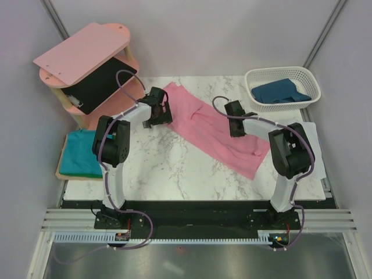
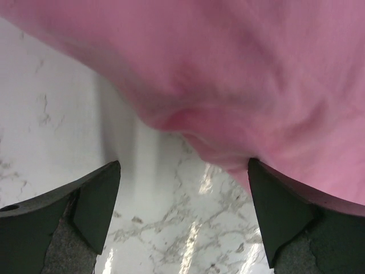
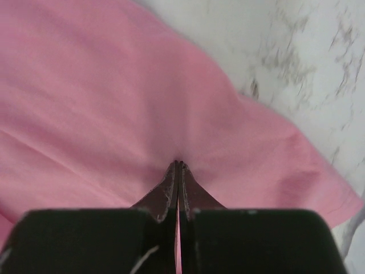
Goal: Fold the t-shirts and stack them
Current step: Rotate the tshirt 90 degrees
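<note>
The left pincer point(image 2: 183, 165) stands spread wide over the marble table point(image 1: 163, 168) at the upper-left end of the pink t-shirt point(image 1: 215, 136), with the teal t-shirt point(image 1: 81, 154) off to its left. The right pincer point(image 3: 178, 164) is pressed together over pink cloth. The dark blue t-shirt point(image 1: 279, 93) lies in the white basket point(image 1: 311, 81)

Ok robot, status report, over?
Left gripper open at edge of pink t-shirt. Right gripper shut, over it. Shirt on table, not stacked. Nothing in the way.
</note>
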